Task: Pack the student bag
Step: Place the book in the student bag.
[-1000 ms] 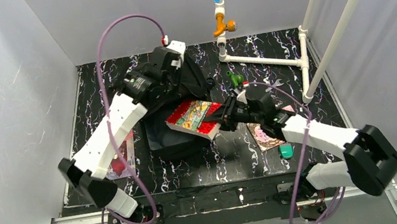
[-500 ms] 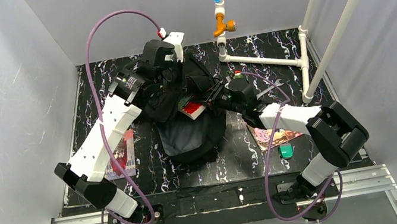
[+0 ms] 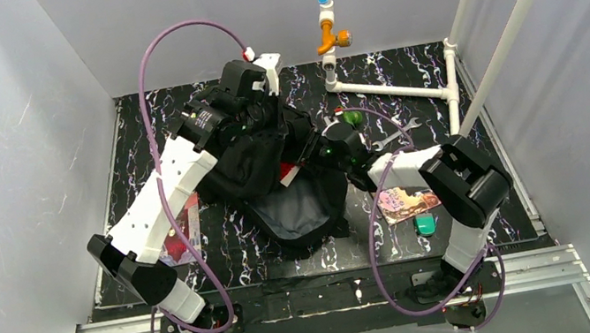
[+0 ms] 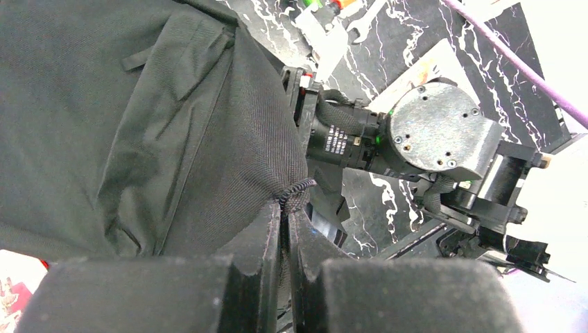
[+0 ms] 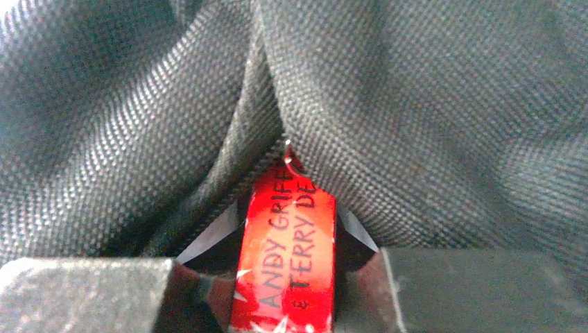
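While right end effector (image 5: pixel 288 277) grips red book (image 5: pixel 290 229) at student bag (image 3: pixel 298 211) mouth, spine may snag fold; left end effector (image 4: pixel 284 218), clenched on fabric, could slip.

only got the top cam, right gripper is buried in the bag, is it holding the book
observer: yes, right wrist shows the right gripper clamped across the red book, its lettered spine facing the camera.
operator: is it inside yet
observer: its front end sits at a fold in the student bag fabric, by a zipper line; depth unclear.
operator: and left
observer: left wrist shows the left gripper shut on a black cord loop at the bag's edge.
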`<action>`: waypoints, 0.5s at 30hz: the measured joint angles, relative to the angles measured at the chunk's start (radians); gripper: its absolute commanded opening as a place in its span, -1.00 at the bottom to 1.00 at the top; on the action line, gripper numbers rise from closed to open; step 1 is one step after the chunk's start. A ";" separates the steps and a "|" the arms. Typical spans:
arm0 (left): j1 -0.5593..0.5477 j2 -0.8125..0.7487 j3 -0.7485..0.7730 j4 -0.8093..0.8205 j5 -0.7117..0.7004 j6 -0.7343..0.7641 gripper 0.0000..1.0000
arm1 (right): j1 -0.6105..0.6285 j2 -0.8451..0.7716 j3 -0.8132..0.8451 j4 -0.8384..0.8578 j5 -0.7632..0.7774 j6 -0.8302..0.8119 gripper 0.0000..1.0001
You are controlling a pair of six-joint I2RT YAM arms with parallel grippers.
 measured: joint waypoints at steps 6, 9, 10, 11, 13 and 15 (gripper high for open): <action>0.000 0.000 -0.027 0.000 -0.005 -0.006 -1.00 | 0.010 0.085 0.007 0.065 -0.055 -0.065 0.19; 0.000 0.000 -0.045 0.000 -0.011 -0.009 -1.00 | 0.012 0.072 -0.016 0.061 -0.053 -0.090 0.46; 0.000 0.000 -0.050 0.001 -0.012 -0.010 -1.00 | 0.012 0.050 -0.035 0.056 -0.047 -0.099 0.49; 0.000 0.000 -0.055 0.004 -0.013 -0.010 -1.00 | 0.012 0.026 -0.054 0.046 -0.040 -0.109 0.51; 0.000 0.000 -0.063 0.007 -0.013 -0.013 -1.00 | 0.012 -0.012 -0.077 0.027 -0.033 -0.124 0.50; 0.000 0.000 -0.071 0.014 -0.014 -0.013 -1.00 | 0.012 -0.034 -0.096 0.022 -0.029 -0.135 0.49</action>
